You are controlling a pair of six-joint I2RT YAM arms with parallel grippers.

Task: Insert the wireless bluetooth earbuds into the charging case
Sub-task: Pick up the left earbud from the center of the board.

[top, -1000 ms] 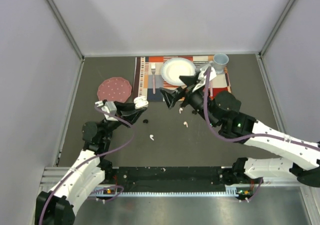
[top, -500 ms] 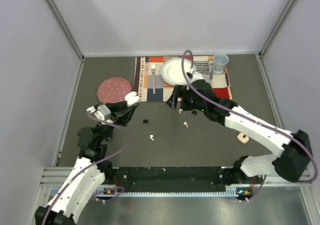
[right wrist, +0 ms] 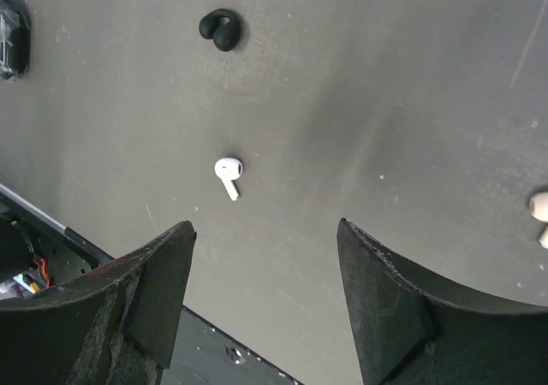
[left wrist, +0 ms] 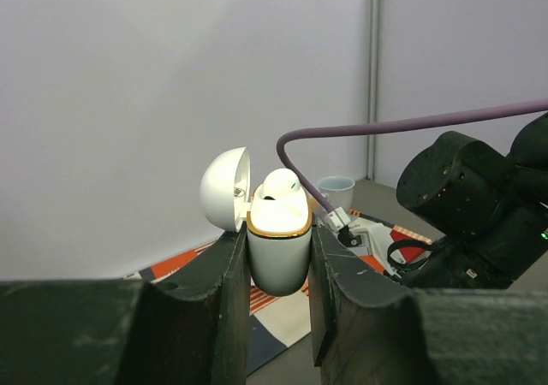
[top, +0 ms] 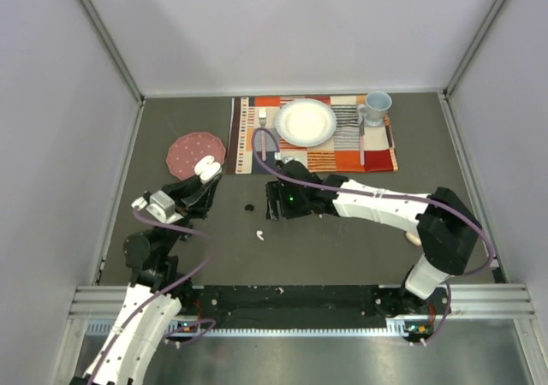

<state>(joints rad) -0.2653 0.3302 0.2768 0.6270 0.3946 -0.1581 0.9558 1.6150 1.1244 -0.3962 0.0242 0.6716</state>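
My left gripper (left wrist: 278,261) is shut on the white charging case (left wrist: 278,248), held upright above the table with its lid (left wrist: 224,188) flipped open. One white earbud (left wrist: 281,182) sits in the case. From above, the case (top: 205,167) is at the left by the pink disc. My right gripper (right wrist: 264,226) hangs open over the dark table with nothing between its fingers. A loose white earbud (right wrist: 228,171) lies just ahead of its left finger, and a black earbud (right wrist: 220,28) lies farther on. A pale pink earbud (right wrist: 539,210) shows at the right edge.
A striped placemat (top: 377,158) at the back carries a white plate (top: 304,121) and a pale blue mug (top: 377,105). A round pink disc (top: 190,150) lies to its left. Grey walls enclose the table, and a black rail (top: 291,298) runs along its near edge.
My right arm has swung left and down from the placemat to hang over the white and black earbuds, its jaws narrowing somewhat. My left gripper has drawn back left with the case.
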